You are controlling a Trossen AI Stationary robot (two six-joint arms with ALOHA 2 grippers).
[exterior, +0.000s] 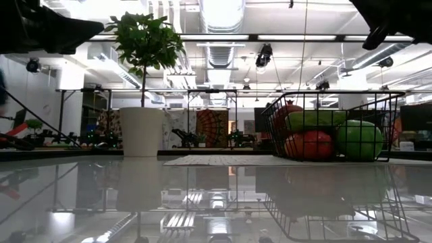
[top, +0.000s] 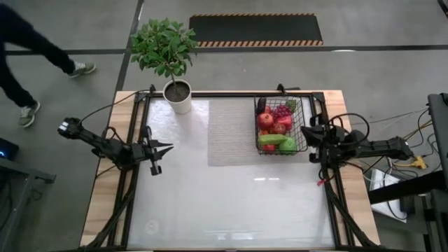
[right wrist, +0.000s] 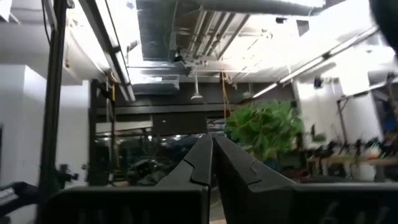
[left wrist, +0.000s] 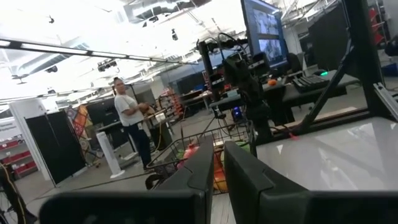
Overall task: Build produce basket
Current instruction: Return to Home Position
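The black wire-mesh basket (top: pixel 302 126) stands on a grey mat (top: pixel 231 133) at the table's far right. It holds the produce: a red apple (top: pixel 265 120), purple grapes (top: pixel 281 110), a green cucumber (top: pixel 270 139) and a green apple (top: pixel 288 145). In the low view, the basket (exterior: pixel 391 128) shows a green apple (exterior: pixel 359 140) and red fruit (exterior: pixel 310 145). My left gripper (top: pixel 168 147) hovers shut at the table's left, pointing right. My right gripper (top: pixel 308 140) is shut just right of the basket, raised and pointing left. Both wrist views show the left gripper (left wrist: pixel 219 163) and the right gripper (right wrist: pixel 211 146) holding nothing.
A white pot (top: pixel 178 96) with a leafy plant stands at the far edge, left of the mat, and shows in the low view as the pot (exterior: pixel 141 131). The glossy white table (top: pixel 224 203) lies bare in front. A person (top: pixel 28 42) walks on the floor beyond the far left corner.
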